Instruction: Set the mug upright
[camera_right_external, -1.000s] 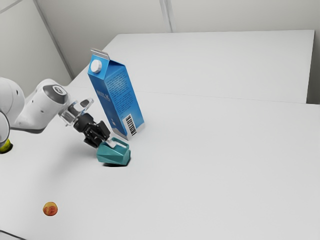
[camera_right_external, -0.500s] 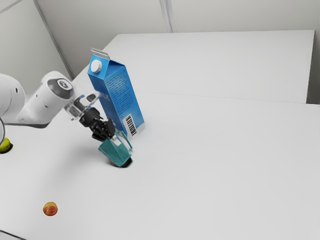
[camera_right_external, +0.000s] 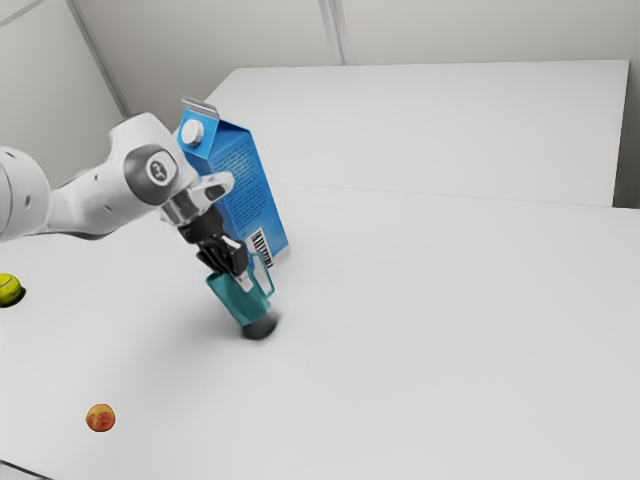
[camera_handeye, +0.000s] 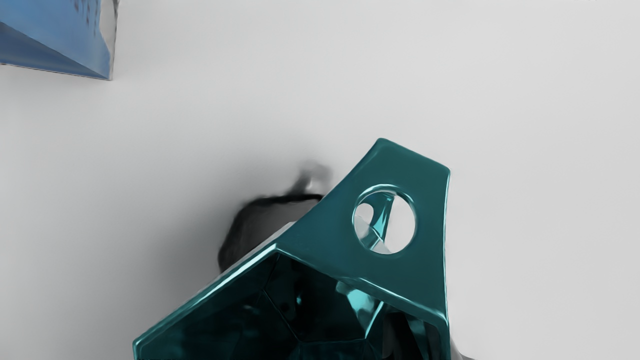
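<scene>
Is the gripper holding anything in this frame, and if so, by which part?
Yes: the teal faceted mug, pinched by the gripper at its side wall, by the rim and next to the handle.

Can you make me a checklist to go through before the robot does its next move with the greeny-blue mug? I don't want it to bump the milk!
1. Fingers closed on the mug: ok, they grip its wall.
2. Mug upright: not ok, it leans, with its open end tipped toward the arm.
3. Mug's bottom flat on the table: not ok, the mug is tilted.
4. Mug clear of the milk carton: ok, the wrist view shows table between them.
5. Milk carton standing up: ok.
6. Yellow-green ball away from the mug: ok.
</scene>
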